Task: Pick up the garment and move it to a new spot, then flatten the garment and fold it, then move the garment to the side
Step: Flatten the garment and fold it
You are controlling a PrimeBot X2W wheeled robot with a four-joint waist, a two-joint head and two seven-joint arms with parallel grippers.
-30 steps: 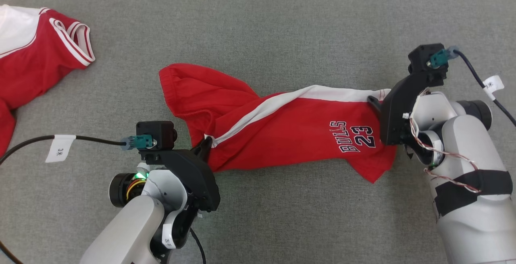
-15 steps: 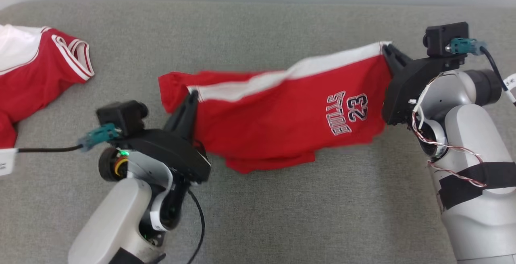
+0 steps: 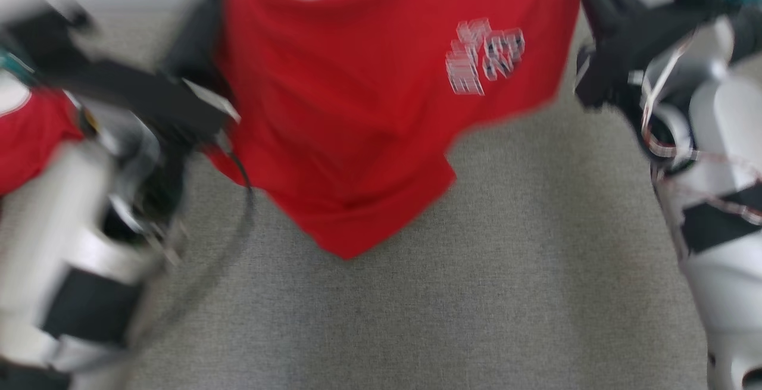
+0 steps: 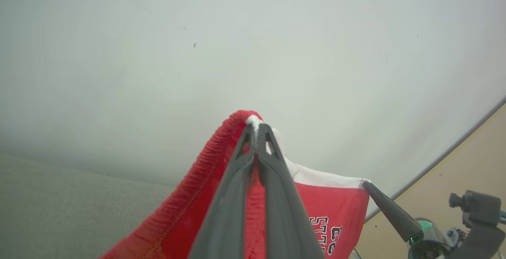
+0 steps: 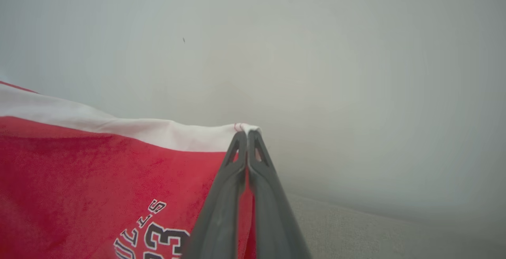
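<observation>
We hold the red garment (image 3: pixel 357 110) up over the grey surface (image 3: pixel 506 295). It is stretched between our two arms, with its white band along the top and a red point hanging lowest. Our left gripper (image 4: pixel 256 127) is clamped on one upper corner beside the ribbed red hem, and our right gripper (image 5: pixel 246 133) is clamped on the other upper corner at the white band. A second red garment (image 3: pixel 30 134) lies blurred at the left edge of the head view.

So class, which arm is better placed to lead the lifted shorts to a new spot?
Right, probably. The right gripper and left gripper are both shut on the shorts, but another red garment lies on the left side, so leading rightward avoids it.
</observation>
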